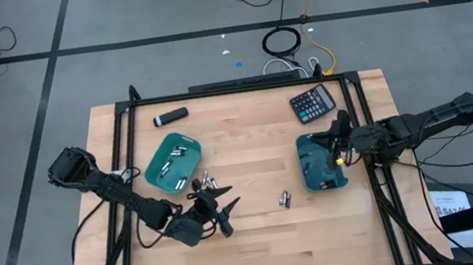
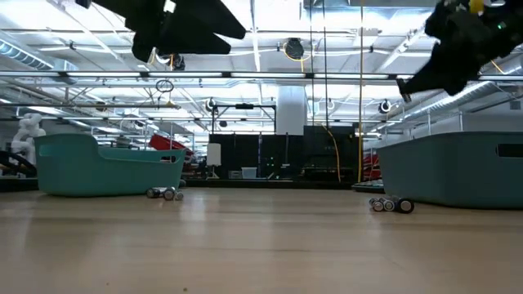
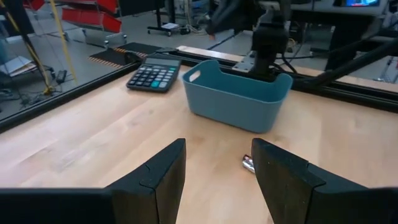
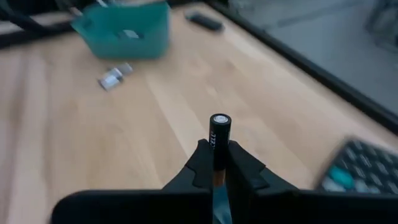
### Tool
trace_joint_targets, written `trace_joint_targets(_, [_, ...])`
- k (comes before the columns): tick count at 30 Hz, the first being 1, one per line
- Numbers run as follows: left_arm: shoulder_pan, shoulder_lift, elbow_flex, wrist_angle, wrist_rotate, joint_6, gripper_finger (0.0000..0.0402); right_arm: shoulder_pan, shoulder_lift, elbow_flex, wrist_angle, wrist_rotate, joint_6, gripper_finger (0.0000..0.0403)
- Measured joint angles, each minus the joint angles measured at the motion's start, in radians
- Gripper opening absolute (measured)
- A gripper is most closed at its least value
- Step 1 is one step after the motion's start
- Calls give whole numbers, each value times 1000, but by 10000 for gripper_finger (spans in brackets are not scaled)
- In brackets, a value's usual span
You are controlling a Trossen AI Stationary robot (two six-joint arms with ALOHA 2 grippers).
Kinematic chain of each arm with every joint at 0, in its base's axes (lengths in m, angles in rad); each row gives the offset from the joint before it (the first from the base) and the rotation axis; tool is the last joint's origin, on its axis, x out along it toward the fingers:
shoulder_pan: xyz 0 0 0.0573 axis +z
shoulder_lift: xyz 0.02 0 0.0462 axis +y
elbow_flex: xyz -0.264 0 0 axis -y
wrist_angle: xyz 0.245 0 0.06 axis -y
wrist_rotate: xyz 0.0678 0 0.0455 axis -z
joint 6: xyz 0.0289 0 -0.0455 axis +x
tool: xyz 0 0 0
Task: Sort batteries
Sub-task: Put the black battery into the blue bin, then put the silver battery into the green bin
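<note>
My right gripper (image 4: 214, 163) is shut on a dark battery (image 4: 219, 132) and hangs above the right teal tray (image 1: 321, 165). My left gripper (image 3: 217, 167) stands open above the table near its middle, nothing between its fingers; it shows in the high view (image 1: 226, 216). A small group of loose batteries (image 1: 285, 199) lies on the wood ahead of it, one showing between its fingers (image 3: 248, 163). More batteries (image 1: 208, 184) lie beside the left teal tray (image 1: 174, 162), which holds several silvery cells. My right gripper pinches the battery by its sides (image 4: 217, 155) between the two fingertips. The battery lies along the fingers and its silvery-capped end (image 4: 220, 119) sticks out past them. It is lifted clear of the table.
A black calculator (image 1: 312, 102) lies at the far right behind the right tray. A black marker-like cylinder (image 1: 170, 116) lies at the far left. Bare wood spreads between the two trays. A black frame rail (image 1: 240, 87) runs round the table's edges.
</note>
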Motion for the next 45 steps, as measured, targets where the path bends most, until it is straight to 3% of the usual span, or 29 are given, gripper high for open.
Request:
trace_joint_targets(5, [51, 0, 0, -1, 0, 13, 194, 27, 20, 0, -92, 51, 86, 4])
trace_joint_targets(10, [100, 0, 0, -24, 0, 59, 194, 52, 43, 0, -141, -1, 202, 19])
trace_joint_targets(15, [141, 0, 0, -42, 0, 99, 194, 104, 92, -44, -168, -29, 325, 79])
trace_joint_targets(24, [218, 0, 0, -20, 20, 156, 194, 141, 134, -56, -137, -6, 358, 199])
trace_joint_targets(29, [249, 0, 0, -22, 111, 122, 194, 211, 135, -56, -54, 114, 286, 209])
trace_joint_targets(34, [278, 0, 0, -19, 136, 70, 194, 286, 138, -56, -23, 269, 256, 195])
trace_joint_targets(38, [299, -15, 2, -27, 243, 80, 194, 365, 173, -57, 66, 402, 212, 188])
trace_joint_targets(45, [299, -97, 100, -325, 239, 128, 194, 440, 276, -57, 273, 576, 104, 187])
